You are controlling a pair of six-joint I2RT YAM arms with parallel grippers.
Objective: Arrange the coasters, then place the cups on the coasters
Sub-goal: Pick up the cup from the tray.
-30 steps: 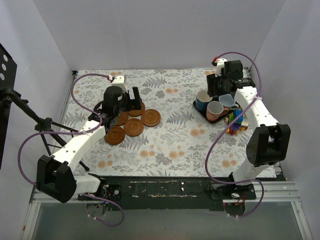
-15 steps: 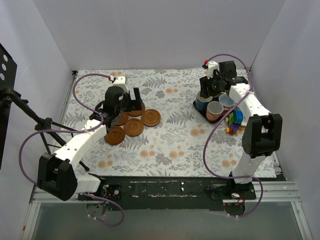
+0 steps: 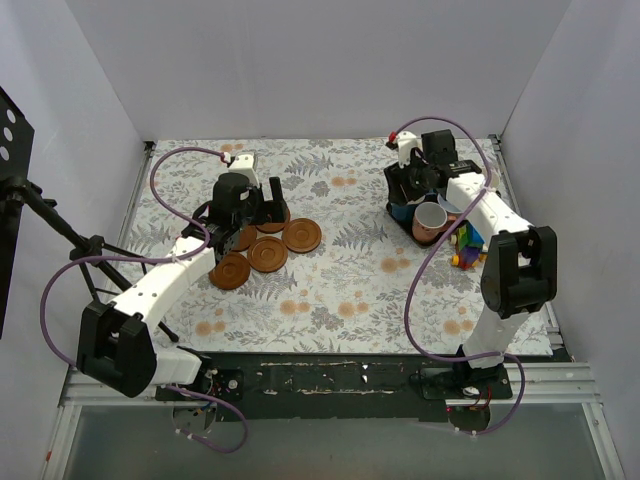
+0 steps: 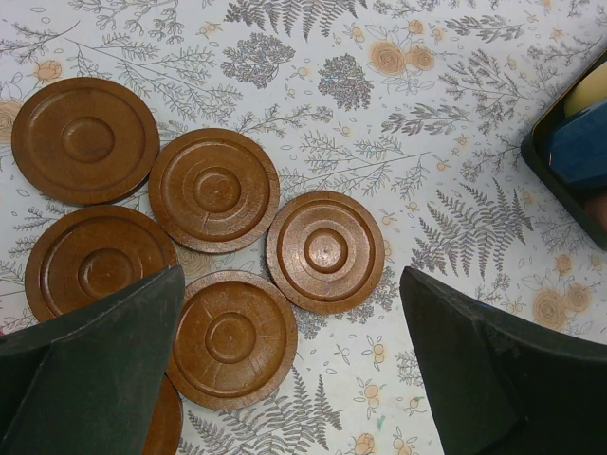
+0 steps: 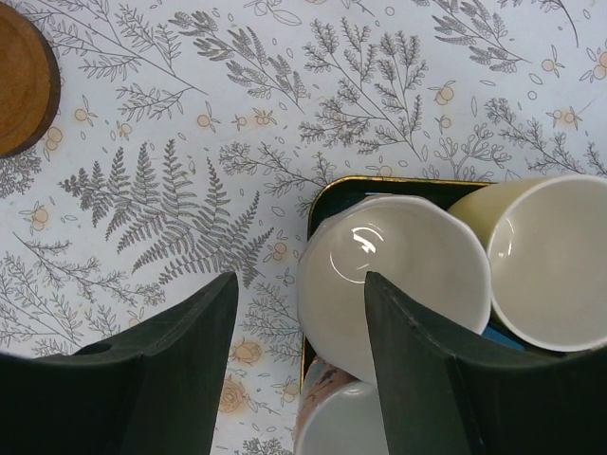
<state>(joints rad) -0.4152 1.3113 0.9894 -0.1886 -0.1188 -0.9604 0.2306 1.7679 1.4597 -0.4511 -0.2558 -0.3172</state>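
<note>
Several reddish-brown coasters (image 4: 214,190) lie close together on the floral cloth, left of centre (image 3: 267,253). My left gripper (image 4: 294,370) hovers over them (image 3: 262,208), open wide and holding nothing. One coaster (image 4: 230,338) sits below its left finger. The cups stand packed in a dark tray (image 5: 379,185) at the right: a pale-inside cup (image 5: 408,275), a cream one (image 5: 560,265) and a pink one (image 3: 430,220). Above the tray's left end, my right gripper (image 5: 302,370) (image 3: 408,180) is open. Its jaws straddle the left wall of the pale-inside cup with gaps on both sides.
Colourful toy blocks (image 3: 468,242) lie just right of the tray (image 3: 392,212). White walls close in the back and both sides. A camera stand (image 3: 60,235) is beyond the table's left edge. One coaster edge (image 5: 19,81) shows far left of the right gripper.
The right gripper has swung left from the tray's back edge to above its left end. The left arm has barely shifted over the coasters.
</note>
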